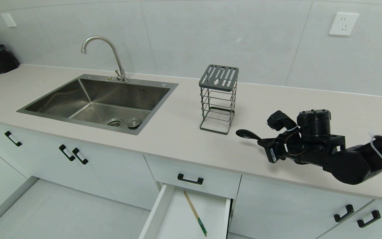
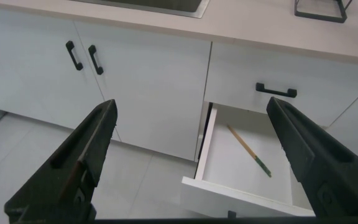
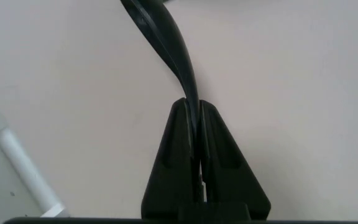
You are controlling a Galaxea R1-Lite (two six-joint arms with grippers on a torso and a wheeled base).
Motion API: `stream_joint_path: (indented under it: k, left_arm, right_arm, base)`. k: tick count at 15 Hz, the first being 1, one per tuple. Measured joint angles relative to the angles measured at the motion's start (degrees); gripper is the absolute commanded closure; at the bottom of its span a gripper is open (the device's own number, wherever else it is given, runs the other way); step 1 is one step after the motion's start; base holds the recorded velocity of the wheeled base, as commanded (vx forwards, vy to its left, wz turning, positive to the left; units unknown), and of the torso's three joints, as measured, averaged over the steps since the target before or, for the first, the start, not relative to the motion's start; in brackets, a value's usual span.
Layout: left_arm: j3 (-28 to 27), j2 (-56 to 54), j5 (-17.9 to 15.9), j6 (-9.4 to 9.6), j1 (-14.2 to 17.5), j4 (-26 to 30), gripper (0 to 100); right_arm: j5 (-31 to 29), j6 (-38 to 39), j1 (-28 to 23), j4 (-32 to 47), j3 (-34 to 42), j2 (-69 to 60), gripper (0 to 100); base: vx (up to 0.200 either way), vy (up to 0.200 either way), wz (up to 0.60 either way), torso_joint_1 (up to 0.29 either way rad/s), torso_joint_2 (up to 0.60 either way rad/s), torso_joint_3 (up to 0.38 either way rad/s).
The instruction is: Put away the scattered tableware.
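Note:
A black spoon (image 1: 248, 134) is held just above the beige countertop (image 1: 184, 132), right of the wire rack, with my right gripper (image 1: 266, 143) shut on its handle. In the right wrist view the spoon (image 3: 166, 37) runs out from between the closed fingers (image 3: 180, 143). Below the counter a white drawer (image 1: 164, 215) stands pulled out, with a pair of chopsticks (image 1: 195, 213) lying in it. My left gripper (image 2: 194, 155) hangs open in front of the cabinets, short of the drawer (image 2: 207, 162) and its chopsticks (image 2: 248, 149).
A dark wire rack (image 1: 218, 98) stands on the counter behind the spoon. A steel sink (image 1: 61, 96) with a curved tap (image 1: 106, 53) lies to the left. Cabinet doors with black handles (image 1: 71, 152) line the front below.

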State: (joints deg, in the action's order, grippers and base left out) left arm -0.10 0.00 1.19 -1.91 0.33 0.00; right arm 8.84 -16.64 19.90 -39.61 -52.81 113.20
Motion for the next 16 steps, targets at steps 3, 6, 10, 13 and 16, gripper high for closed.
stream_joint_path:
  k: [3, 6, 10, 13, 16]
  left_arm:
    - [0.0, 0.0, 0.02, 0.0, 0.0, 0.0, 0]
    - [0.0, 0.0, 0.0, 0.0, -0.02, 0.0, 0]
    - [0.0, 0.0, 0.02, 0.0, -0.02, 0.0, 0]
    - [0.0, 0.0, 0.0, 0.0, -0.02, 0.0, 0]
    - [0.0, 0.0, 0.0, 0.0, -0.02, 0.02, 0]
  right_arm:
    - [-0.04, -0.24, 1.9, -4.27, 8.87, -5.73, 100]
    - [-0.09, -0.29, 3.56, -8.73, 14.56, -9.51, 100]
    - [-0.17, -0.11, 10.23, -11.25, 17.24, -11.17, 100]
    - [-0.24, 0.17, 13.4, -11.37, 17.51, -11.25, 100]
    - [-0.26, 1.91, 17.77, -12.36, 16.85, -10.4, 100]
  base:
    - [0.0, 0.0, 0.0, 0.0, 0.0, 0.0]
    - [0.0, 0.0, 0.0, 0.0, 0.0, 0.0]
    - [0.0, 0.0, 0.0, 0.0, 0.0, 0.0]
    - [0.0, 0.0, 0.0, 0.0, 0.0, 0.0]
    - [0.0, 0.0, 0.0, 0.0, 0.0, 0.0]
